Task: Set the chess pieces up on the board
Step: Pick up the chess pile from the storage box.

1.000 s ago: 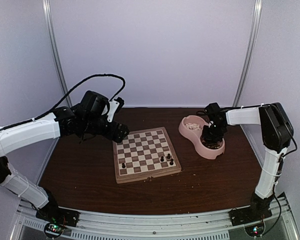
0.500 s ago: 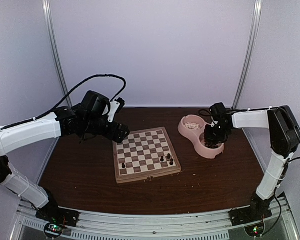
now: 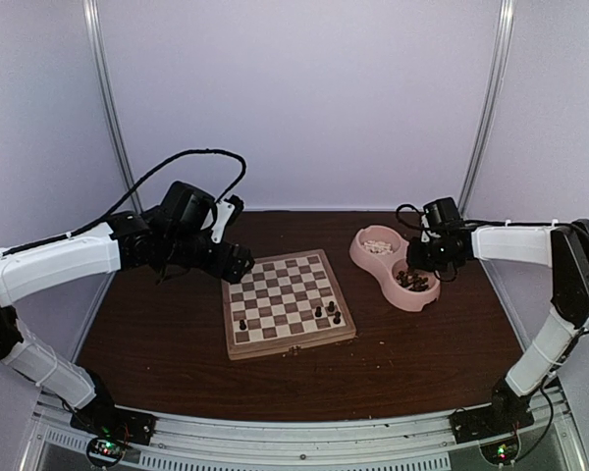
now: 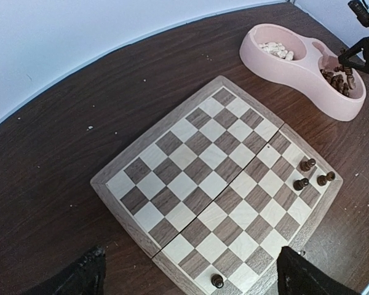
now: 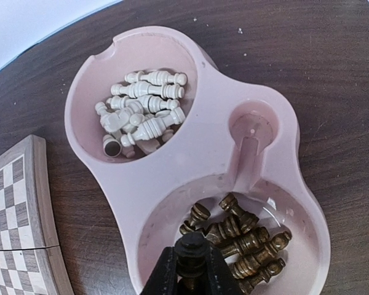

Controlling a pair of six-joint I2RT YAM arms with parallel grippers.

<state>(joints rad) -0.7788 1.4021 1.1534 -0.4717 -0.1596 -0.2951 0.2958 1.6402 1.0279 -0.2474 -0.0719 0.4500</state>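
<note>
a pick from the bowl is in hand: the right fingers (image 5: 163,278) are pinched narrow on a dark piece (image 5: 190,249), held just above the dark pile (image 5: 246,239) in the near well of the pink bowl (image 5: 203,141). next, i judge, it must travel toward eight o'clock to the board (image 4: 190,184) and go down upright on a free near-row square. the left fingers (image 4: 81,278) stand wide and empty by the board's ten o'clock corner.

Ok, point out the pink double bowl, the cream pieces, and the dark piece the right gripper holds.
pink double bowl (image 5: 200,153), right wrist view, bare bridge between wells.
cream pieces (image 5: 146,103), right wrist view, middle of the pile.
gripped dark piece (image 5: 191,247), right wrist view, its rounded head.
</note>
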